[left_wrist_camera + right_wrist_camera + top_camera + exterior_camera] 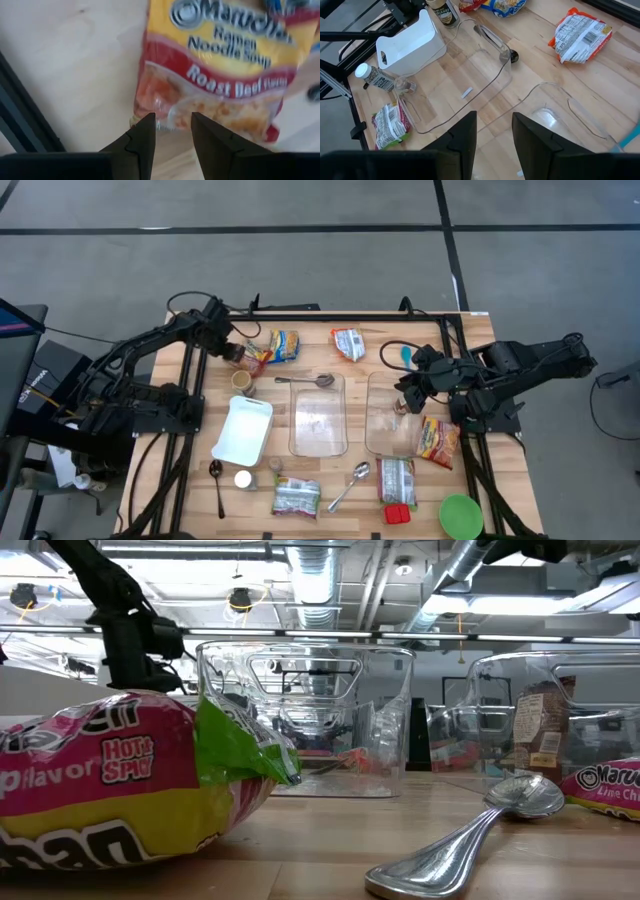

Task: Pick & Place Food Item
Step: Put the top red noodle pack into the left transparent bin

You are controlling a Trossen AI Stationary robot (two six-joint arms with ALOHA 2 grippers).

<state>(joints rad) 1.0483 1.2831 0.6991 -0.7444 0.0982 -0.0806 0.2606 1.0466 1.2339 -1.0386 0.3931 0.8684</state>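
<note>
Packet (220,75) of roast-beef ramen, yellow over red, flat beneath left tool (172,131), fingers parted.

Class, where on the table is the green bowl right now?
In the high view, the green bowl sits at the table's near right corner, just right of the small red item.

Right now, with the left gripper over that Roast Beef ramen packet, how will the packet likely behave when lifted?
The ramen packet is a crinkly film pouch, so it is probably light and may sag or bend if pinched by one edge. Its glossy wrapper looks slippery, so the left gripper, open over its edge, might slide off. The noodle block inside could crack under a hard squeeze.
</note>
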